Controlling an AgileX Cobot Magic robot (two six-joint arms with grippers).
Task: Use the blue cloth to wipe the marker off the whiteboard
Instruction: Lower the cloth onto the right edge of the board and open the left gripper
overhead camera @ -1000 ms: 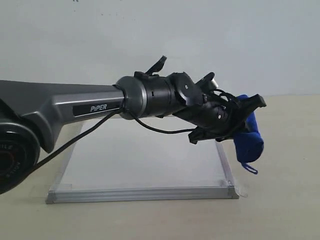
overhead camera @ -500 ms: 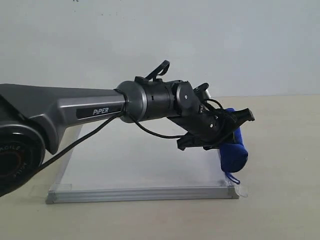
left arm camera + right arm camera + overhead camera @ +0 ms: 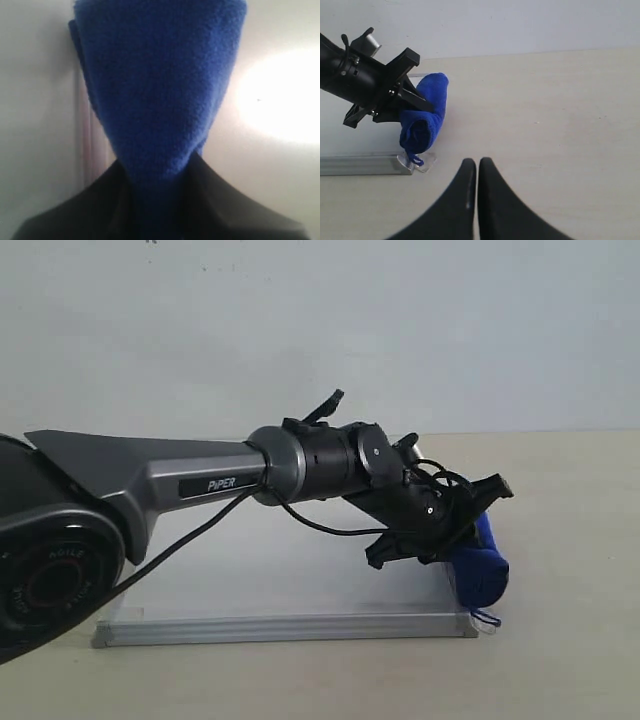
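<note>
My left gripper (image 3: 462, 538) is shut on the blue cloth (image 3: 480, 568), a rolled bundle pressed down at the near right corner of the whiteboard (image 3: 250, 575). The cloth's loop tag (image 3: 487, 618) hangs over that corner piece. In the left wrist view the cloth (image 3: 160, 85) fills the middle between the dark jaws, with white board surface (image 3: 280, 165) beside it. The right wrist view shows the same cloth (image 3: 424, 120) and board edge (image 3: 360, 164), with my right gripper (image 3: 477, 165) shut and empty above the table. No red marker lines show clearly; the arm hides much of the board.
The left arm's grey link (image 3: 150, 480) and its black cable (image 3: 180, 545) stretch across the board. Beige tabletop (image 3: 570, 570) lies to the right of the board, and a plain white wall (image 3: 400, 330) stands behind.
The left gripper has carried the cloth down and toward the near right corner, from hanging above the board's right edge to pressing against the board.
</note>
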